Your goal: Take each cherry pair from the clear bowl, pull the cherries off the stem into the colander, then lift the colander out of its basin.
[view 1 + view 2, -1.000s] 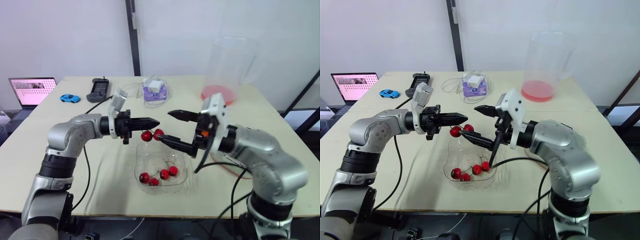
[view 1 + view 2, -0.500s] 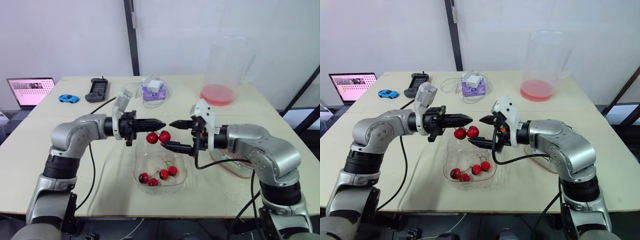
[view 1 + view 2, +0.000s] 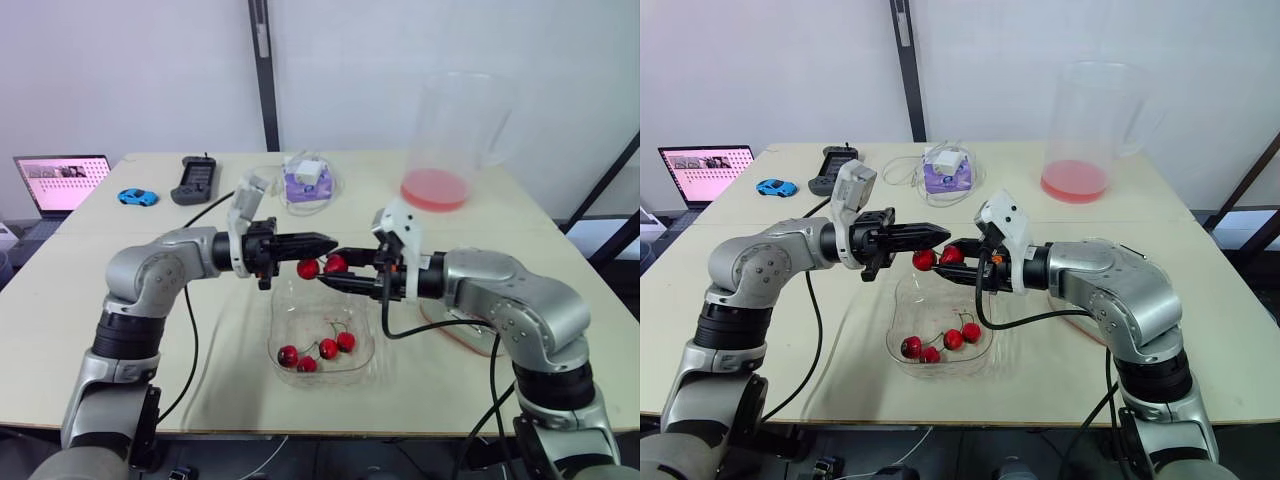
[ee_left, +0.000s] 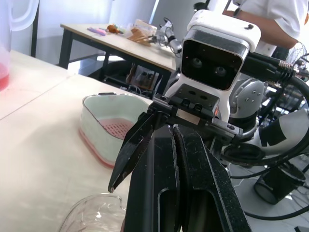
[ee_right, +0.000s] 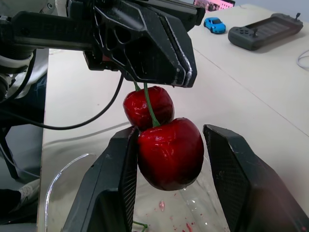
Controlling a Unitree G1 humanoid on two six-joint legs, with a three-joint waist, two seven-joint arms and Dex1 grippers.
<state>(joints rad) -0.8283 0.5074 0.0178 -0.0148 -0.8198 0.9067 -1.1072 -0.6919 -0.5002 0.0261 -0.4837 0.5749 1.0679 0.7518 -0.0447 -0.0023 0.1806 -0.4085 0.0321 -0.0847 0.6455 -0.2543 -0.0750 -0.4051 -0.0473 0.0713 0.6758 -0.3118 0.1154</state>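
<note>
My left gripper [image 3: 330,242] is shut on the stem of a red cherry pair [image 3: 322,266], which hangs above the clear bowl [image 3: 276,330]. My right gripper [image 3: 333,267] has come in from the right and stands open around the nearer cherry [image 5: 170,153]. One finger [image 5: 118,179] touches that cherry and the other finger sits a little apart. The second cherry [image 5: 145,105] hangs just behind it. Several more cherries [image 3: 318,350] lie in the bowl. The pale green colander [image 4: 118,129] sits in its pink basin [image 4: 94,104] on the right, partly hidden behind my right arm.
A tall clear pitcher [image 3: 455,130] with pink liquid stands at the back right. A purple box with cables [image 3: 308,180], a black controller [image 3: 195,178], a blue toy car [image 3: 140,197] and a laptop [image 3: 62,180] lie along the back left.
My right gripper has moved left to the hanging cherry pair and narrowed its fingers around one cherry. My left gripper has kept hold of the stem and shifted slightly right.
</note>
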